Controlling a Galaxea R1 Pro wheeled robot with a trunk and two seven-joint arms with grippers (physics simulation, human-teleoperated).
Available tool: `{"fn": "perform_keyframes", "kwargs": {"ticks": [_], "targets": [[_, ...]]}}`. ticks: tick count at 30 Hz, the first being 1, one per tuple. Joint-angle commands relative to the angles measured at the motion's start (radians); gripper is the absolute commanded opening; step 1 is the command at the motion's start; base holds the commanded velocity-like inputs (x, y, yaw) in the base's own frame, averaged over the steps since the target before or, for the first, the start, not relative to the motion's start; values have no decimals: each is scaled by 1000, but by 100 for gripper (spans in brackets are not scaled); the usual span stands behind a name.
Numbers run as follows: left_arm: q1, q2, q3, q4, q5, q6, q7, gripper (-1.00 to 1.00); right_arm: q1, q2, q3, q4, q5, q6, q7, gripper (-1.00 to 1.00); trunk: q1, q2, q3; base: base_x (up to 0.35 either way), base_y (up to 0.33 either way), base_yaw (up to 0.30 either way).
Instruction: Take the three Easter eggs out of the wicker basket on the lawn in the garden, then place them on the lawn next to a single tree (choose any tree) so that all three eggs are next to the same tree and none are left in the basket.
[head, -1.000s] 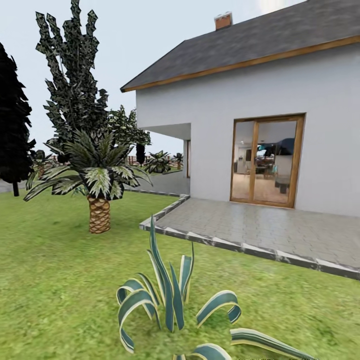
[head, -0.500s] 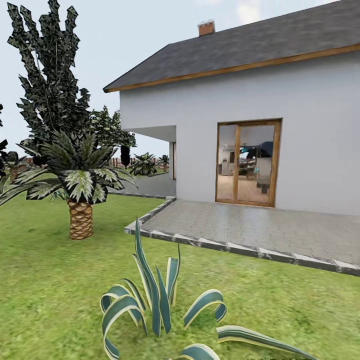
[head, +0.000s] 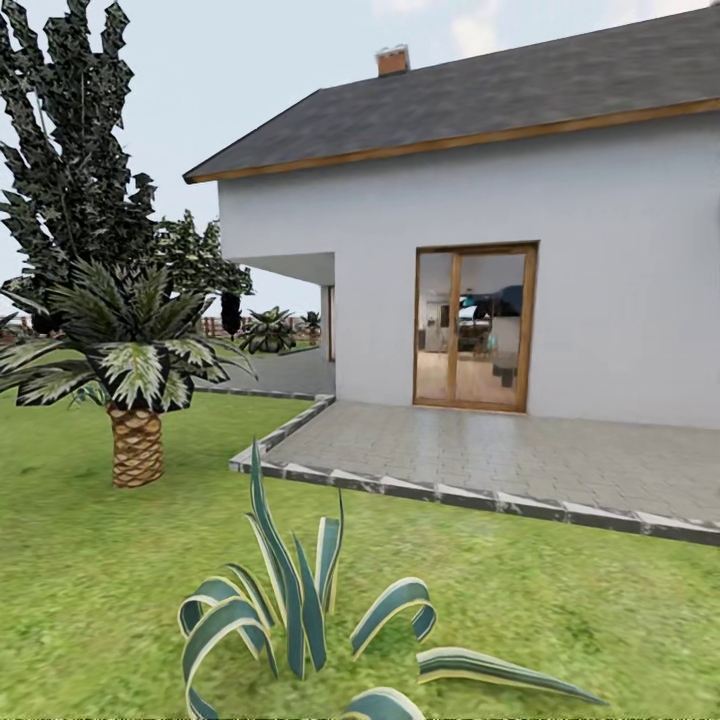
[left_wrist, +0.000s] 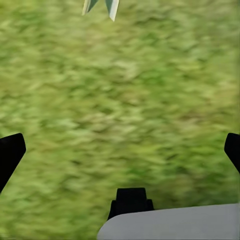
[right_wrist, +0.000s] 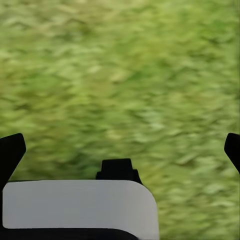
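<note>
Head view: the lawn (head: 90, 560) lies in front, with one striped agave (head: 290, 610) near, one short palm (head: 135, 400) at the left, and one tall tree (head: 70, 150) with a jagged dark green crown behind the palm. A second, smaller tree of the same kind (head: 195, 255) stands farther back.
House: one white house (head: 600, 250) at the right, with one glass door (head: 475, 328) and one paved terrace (head: 520, 460) before it.
Eggs and basket: I see neither in these views, so I judge the robot is travelling through the garden and looking for them.
Left gripper (left_wrist: 120, 150): fingers spread wide, nothing between them; grass below, and two leaf tips (left_wrist: 102, 6) at the far edge of the left wrist view.
Right gripper (right_wrist: 120, 150): also spread wide and empty, over plain grass.
Step in hand: I think it is the search for the basket, so the task is hardly begun.
How to do it well: turn the base slowly, so that the head camera can sweep the lawn; pass around the agave, not over it; note the jagged tree as a possible place for the eggs.
</note>
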Motion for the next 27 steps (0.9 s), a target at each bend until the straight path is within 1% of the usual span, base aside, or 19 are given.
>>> {"fn": "perform_keyframes", "kwargs": {"ticks": [1,27], "targets": [[0,0,-1,-2,-5,-2,1,100,-1,0,-5,1,0,-3,0,100,0,-1,-2,0,0,-5],[0,0,-1,-2,-5,-2,1,100,-1,0,-5,1,0,-3,0,100,0,-1,-44,0,0,0]]}}
